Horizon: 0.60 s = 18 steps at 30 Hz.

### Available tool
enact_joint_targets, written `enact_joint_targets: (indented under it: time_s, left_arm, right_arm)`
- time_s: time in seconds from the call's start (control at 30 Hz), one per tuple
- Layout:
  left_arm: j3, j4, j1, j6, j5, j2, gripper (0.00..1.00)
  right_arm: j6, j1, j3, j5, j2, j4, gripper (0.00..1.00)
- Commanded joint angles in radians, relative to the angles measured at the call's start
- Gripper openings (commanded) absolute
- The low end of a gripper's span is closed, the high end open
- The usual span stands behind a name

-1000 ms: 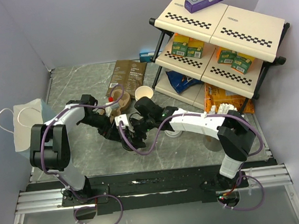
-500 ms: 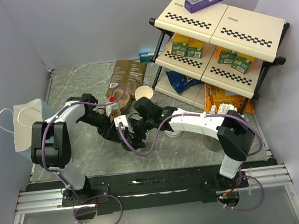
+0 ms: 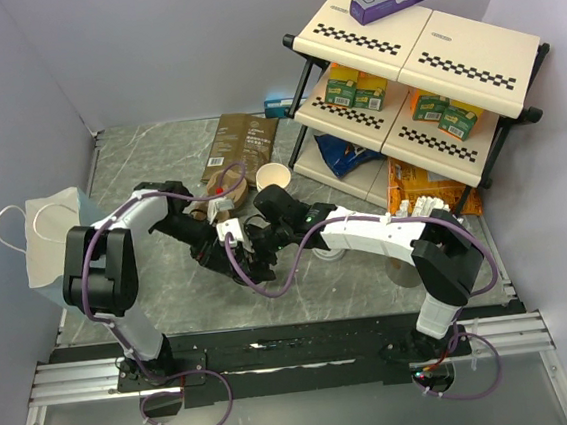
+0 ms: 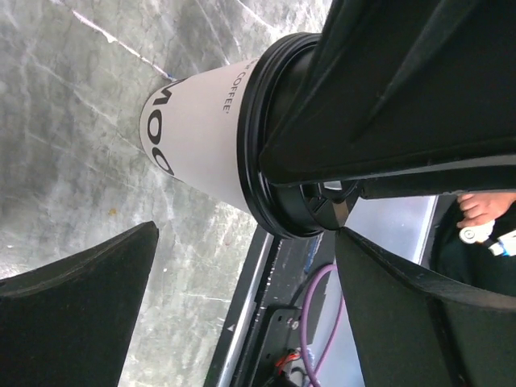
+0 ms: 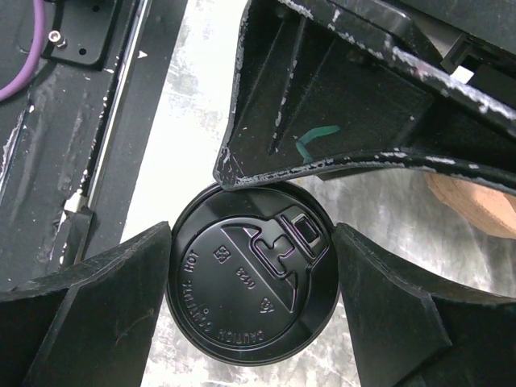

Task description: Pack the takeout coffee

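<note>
The takeout coffee (image 5: 254, 294) is a white paper cup (image 4: 197, 133) with a black lid (image 4: 270, 161), standing on the table between the two arms. My right gripper (image 5: 252, 242) comes down from above and is shut on the lid, one finger (image 5: 97, 314) on each side of the rim. My left gripper (image 4: 246, 231) is open, its fingers (image 4: 72, 306) spread wide, and the cup sits just past the tips without touching them. In the top view both grippers (image 3: 239, 255) crowd over the cup and hide it.
An open white cup (image 3: 273, 176) stands by a brown pulp carrier (image 3: 223, 193), with a dark coffee pouch (image 3: 240, 141) behind. A three-tier rack (image 3: 420, 69) fills the right side. A paper bag stands at the left. The table's front rail (image 4: 258, 322) is close to the cup.
My left gripper's jaws have spread slightly wider and its arm has shifted a little. The right gripper stays on the lid in the same place.
</note>
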Motion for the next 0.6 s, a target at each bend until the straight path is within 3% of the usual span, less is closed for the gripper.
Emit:
enact_joint_targets:
  time_s: [0.0, 0.57]
  left_arm:
    - [-0.008, 0.096, -0.009, -0.076, -0.002, -0.019, 0.96]
    - [-0.06, 0.343, -0.053, -0.395, -0.277, -0.004, 0.94]
  right_arm:
    - [-0.044, 0.011, -0.053, 0.106, 0.056, -0.075, 0.68]
    - [-0.018, 0.013, -0.047, 0.113, 0.076, -0.08, 0.68]
